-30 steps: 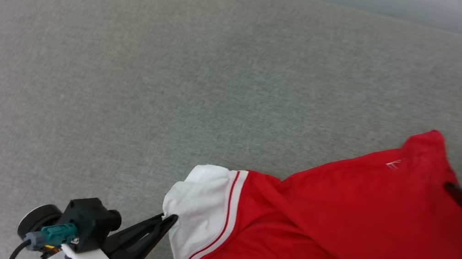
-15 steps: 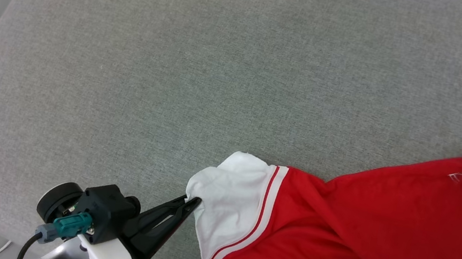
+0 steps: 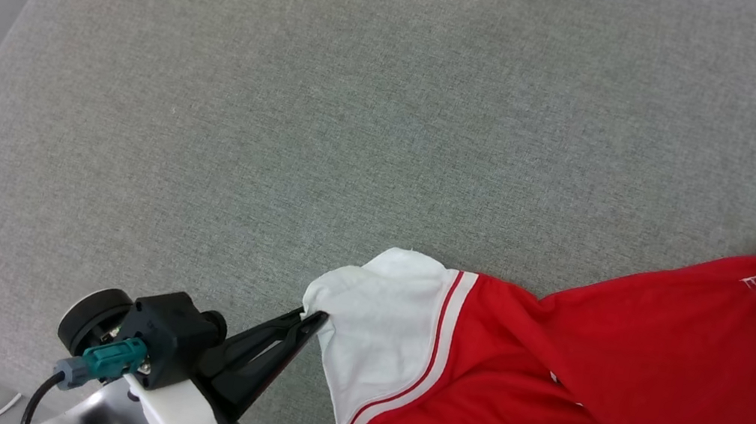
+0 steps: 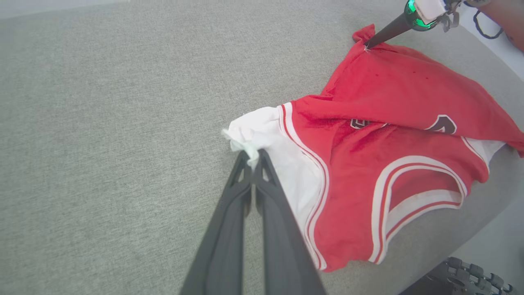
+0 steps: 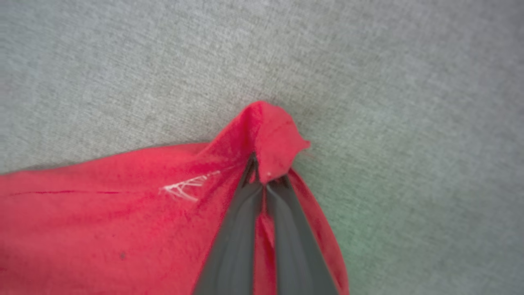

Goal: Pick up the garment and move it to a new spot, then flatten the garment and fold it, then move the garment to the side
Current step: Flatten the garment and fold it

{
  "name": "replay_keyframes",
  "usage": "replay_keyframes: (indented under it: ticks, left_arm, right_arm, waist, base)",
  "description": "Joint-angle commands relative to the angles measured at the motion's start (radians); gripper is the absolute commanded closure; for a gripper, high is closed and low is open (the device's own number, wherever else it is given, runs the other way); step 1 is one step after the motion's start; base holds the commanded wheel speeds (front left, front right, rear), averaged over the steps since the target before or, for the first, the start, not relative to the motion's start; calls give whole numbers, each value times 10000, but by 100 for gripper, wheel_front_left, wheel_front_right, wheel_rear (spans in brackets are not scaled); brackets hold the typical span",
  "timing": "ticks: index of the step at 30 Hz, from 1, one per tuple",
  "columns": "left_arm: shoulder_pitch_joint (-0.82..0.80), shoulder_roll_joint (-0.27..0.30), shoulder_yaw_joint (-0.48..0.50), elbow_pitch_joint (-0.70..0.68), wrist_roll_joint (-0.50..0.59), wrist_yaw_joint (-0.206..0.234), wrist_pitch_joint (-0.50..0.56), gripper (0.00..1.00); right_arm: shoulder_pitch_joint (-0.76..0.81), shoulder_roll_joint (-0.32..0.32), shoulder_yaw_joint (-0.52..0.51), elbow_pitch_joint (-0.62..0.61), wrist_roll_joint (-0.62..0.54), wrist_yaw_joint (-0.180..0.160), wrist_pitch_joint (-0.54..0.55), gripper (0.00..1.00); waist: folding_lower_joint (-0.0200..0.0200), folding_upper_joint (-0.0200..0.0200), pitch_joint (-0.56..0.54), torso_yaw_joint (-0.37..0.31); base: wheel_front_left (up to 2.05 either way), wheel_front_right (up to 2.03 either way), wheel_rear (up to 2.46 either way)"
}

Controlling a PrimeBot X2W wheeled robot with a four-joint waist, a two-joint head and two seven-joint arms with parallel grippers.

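Grey upholstered surface (image 3: 287, 114) carries the garment (image 3: 625, 372), left tool (image 4: 250, 157) pinching its white sleeve (image 3: 382, 326), right tool (image 5: 264, 174) pinching a red corner (image 5: 274, 135); lifting evenly should prevent bunching.

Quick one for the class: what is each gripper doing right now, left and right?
The left gripper is shut on the white sleeve of the red T-shirt.
The right gripper is shut on a red corner of it.

Bright even daylight, right wrist view soft
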Motion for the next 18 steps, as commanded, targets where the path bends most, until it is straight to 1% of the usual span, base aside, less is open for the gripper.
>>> replay_keyframes:
  ticks: [1, 8, 12, 15, 16, 18]
  left_arm:
    - [-20, 48, 43, -1, -22, 45, -76, 100]
    - [142, 197, 257, -69, -45, 182, -175, 100]
    - [223, 381, 455, -67, 29, 383, -238, 100]
    - [332, 437, 657, -162, -135, 523, -299, 100]
    - [368, 425, 770, -150, -258, 557, -352, 100]
    - [344, 630, 1014, -101, -239, 646, -426, 100]
  right_arm:
    - [528, 114, 167, 483, 103, -3, -15, 100]
    - [25, -150, 293, 631, 549, -5, -1368, 100]
    - [-174, -244, 411, 608, 806, -3, -2150, 100]
    - [-122, -497, 656, 294, 714, -3, -2779, 100]
    - [-66, -478, 715, 152, 818, -3, -2956, 100]
    - [16, -494, 728, -182, 992, -3, -3163, 100]
  waist:
    - [1, 0, -118, -82]
    - [1, 0, -884, -552]
    - [1, 0, -1570, -950]
    - [1, 0, -2056, -1242]
    - [1, 0, -2227, -1358]
    - [1, 0, -2499, -1593]
  base:
    - [0, 0, 0]
    - [0, 0, 0]
    - [0, 0, 0]
    - [0, 0, 0]
    - [0, 0, 0]
    - [0, 0, 0]
